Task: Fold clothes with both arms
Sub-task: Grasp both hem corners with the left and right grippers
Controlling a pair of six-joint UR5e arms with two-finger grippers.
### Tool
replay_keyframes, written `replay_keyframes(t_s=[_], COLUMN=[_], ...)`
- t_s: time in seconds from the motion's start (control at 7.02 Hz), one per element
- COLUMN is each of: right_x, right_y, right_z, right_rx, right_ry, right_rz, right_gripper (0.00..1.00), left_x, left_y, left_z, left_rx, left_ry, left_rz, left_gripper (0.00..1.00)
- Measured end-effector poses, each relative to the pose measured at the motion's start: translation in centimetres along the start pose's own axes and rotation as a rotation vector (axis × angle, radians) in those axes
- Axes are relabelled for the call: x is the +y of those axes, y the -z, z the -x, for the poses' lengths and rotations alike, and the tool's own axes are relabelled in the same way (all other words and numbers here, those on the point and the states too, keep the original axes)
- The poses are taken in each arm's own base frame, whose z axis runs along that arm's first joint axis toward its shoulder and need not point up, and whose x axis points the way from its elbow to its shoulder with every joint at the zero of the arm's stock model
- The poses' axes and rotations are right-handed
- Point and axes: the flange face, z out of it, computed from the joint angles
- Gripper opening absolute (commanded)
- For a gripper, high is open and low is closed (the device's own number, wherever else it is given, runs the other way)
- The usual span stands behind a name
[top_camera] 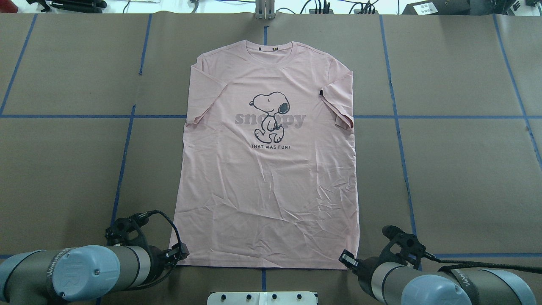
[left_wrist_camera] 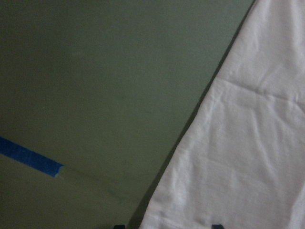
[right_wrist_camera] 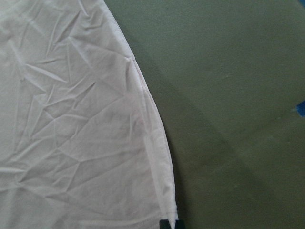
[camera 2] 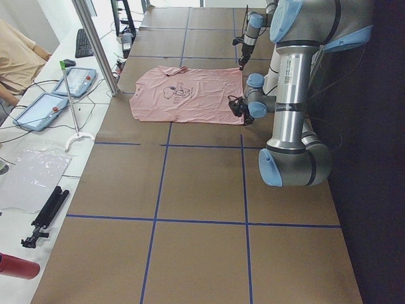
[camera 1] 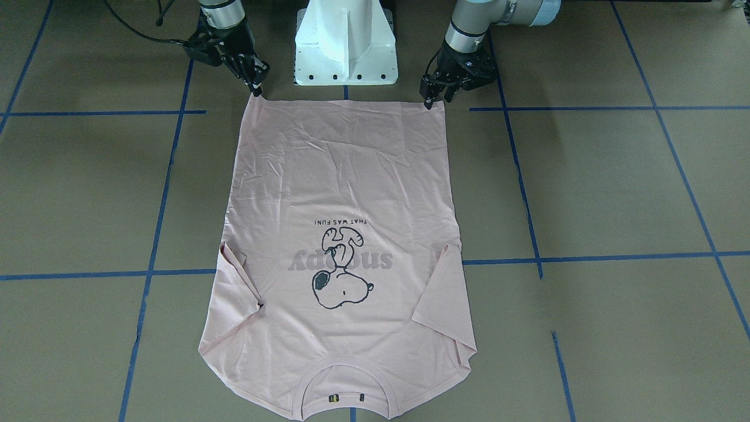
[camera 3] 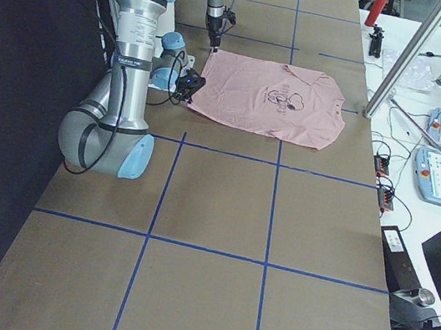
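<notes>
The pale pink T-shirt (camera 1: 345, 176) lies flat on the brown table with the dog print up. In the overhead view (top_camera: 271, 178) its collar is at the far side and its hem is nearest me. My left gripper (camera 1: 432, 98) is low at the hem's left corner (top_camera: 181, 253). In the left wrist view (left_wrist_camera: 167, 226) its two fingertips stand wide apart on either side of the cloth corner (left_wrist_camera: 248, 143), so it is open. My right gripper (camera 1: 256, 88) is at the hem's right corner (top_camera: 345, 258). In the right wrist view (right_wrist_camera: 171, 223) its tips are close together on the hem edge (right_wrist_camera: 157, 157).
The white pedestal base (camera 1: 345, 47) stands just behind the hem, between the arms. Blue tape lines (camera 1: 586, 258) cross the table. Beyond the collar side, a metal pole (camera 2: 95, 44), tablets (camera 2: 76, 79) and a person (camera 2: 12, 57) are at the operators' bench.
</notes>
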Motion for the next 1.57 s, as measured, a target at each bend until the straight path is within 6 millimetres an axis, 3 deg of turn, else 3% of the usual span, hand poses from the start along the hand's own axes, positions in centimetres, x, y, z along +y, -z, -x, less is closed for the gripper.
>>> replay_keyframes(t_s=[0.28,0.71,1.0,1.28,1.57], right_x=[0.0,-0.2,-0.4,-0.9,-1.6], right_y=[0.0,0.1,0.6,2.7,5.4], right_z=[0.0,0.1,-0.1,-1.2,-1.9], right_rx=[-0.001,-0.003,-0.006,-0.010,-0.025], right_ry=[-0.001,-0.003,-0.005,0.000,0.002], right_rz=[-0.002,-0.003,-0.004,0.013,0.027], right_gripper=[0.00,0.00,0.00,0.00,0.00], left_x=[0.0,0.0,0.4,2.5,4.9], left_y=[-0.3,-0.1,1.3,4.8,10.3], left_z=[0.2,0.1,-0.5,-1.3,-1.7], left_rx=[-0.007,-0.004,0.023,0.050,0.037], left_ry=[0.025,0.036,0.038,0.067,0.152], left_rz=[-0.003,-0.001,0.013,0.057,0.098], left_gripper=[0.00,0.00,0.00,0.00,0.00])
